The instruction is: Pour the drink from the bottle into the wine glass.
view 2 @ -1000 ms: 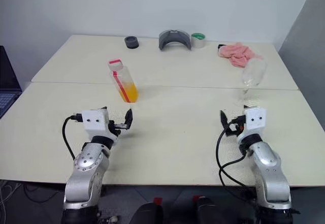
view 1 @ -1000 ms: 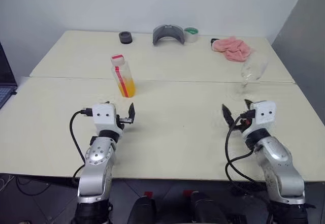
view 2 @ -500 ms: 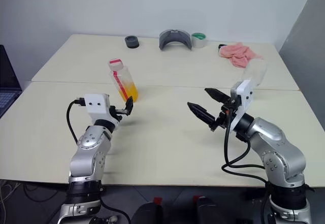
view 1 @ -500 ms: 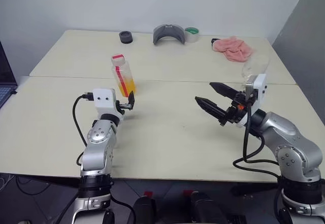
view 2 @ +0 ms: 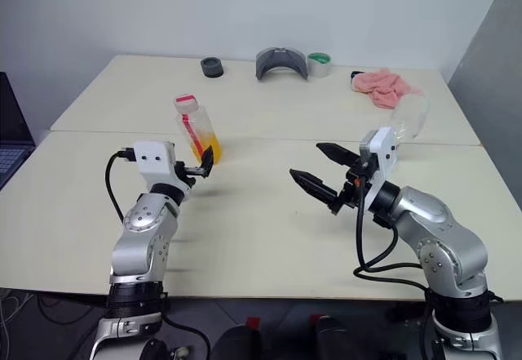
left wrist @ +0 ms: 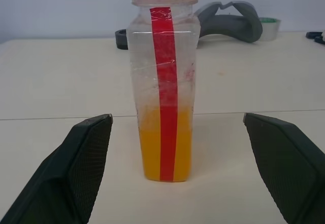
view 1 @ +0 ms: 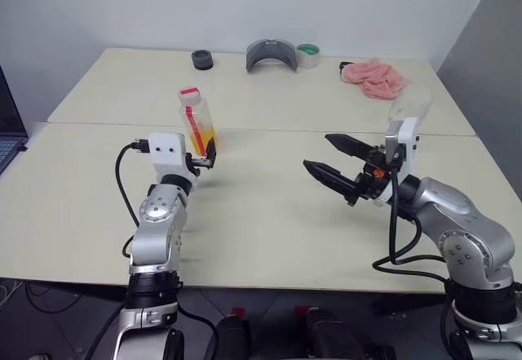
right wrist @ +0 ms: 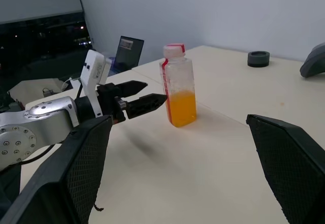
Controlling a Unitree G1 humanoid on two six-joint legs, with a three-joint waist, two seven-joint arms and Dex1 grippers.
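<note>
While both grippers, left (view 1: 204,161) and right (view 1: 333,164), have released fingers, the capped bottle (view 1: 198,122) stands untouched; nothing poured into the glass (view 1: 405,108).

The wine glass (view 1: 405,108) is largely hidden behind the right wrist housing; only part of the bowl is seen. The bottle (left wrist: 163,82) cap is cut off at the frame's edge in the left wrist view. A laptop (view 1: 8,131) at nine o'clock on the desk (view 1: 269,205) is cropped by the frame edge.
</note>
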